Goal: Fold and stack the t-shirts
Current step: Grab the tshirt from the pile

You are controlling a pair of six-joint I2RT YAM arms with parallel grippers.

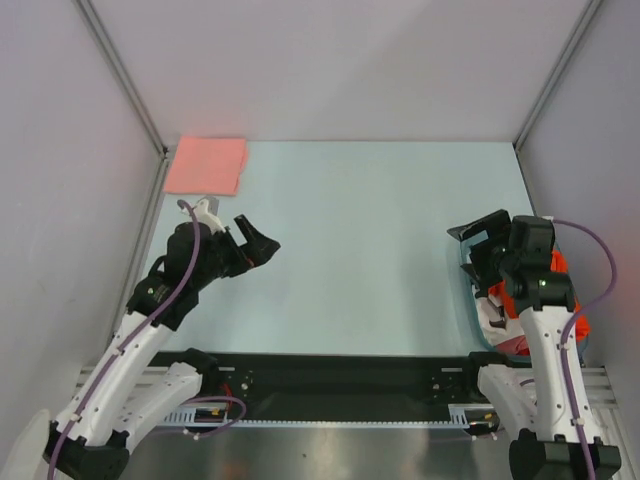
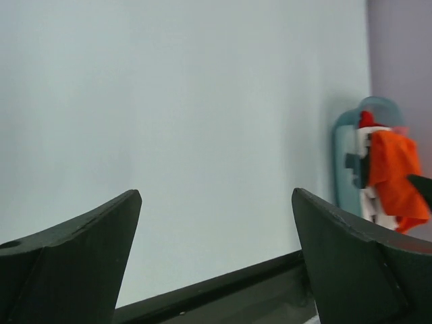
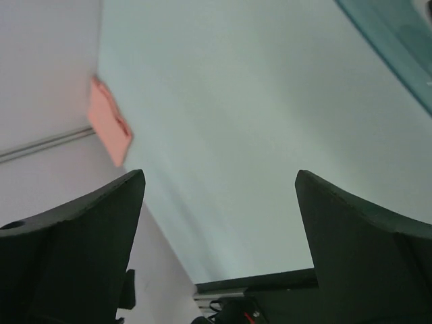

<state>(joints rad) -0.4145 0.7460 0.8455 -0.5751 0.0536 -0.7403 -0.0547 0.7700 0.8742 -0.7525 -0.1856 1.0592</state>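
Note:
A folded pink t-shirt (image 1: pixel 206 165) lies flat at the table's far left corner; it also shows in the right wrist view (image 3: pixel 108 129). A pale blue basket (image 1: pixel 472 300) at the right edge holds crumpled orange, red and white t-shirts (image 1: pixel 505 300), also in the left wrist view (image 2: pixel 393 174). My left gripper (image 1: pixel 256 238) is open and empty, held above the table's left side. My right gripper (image 1: pixel 472 240) is open and empty, just above the basket's far end.
The pale blue table (image 1: pixel 360 240) is walled in by grey panels on the left, back and right. A black rail (image 1: pixel 330 375) runs along the near edge between the arm bases.

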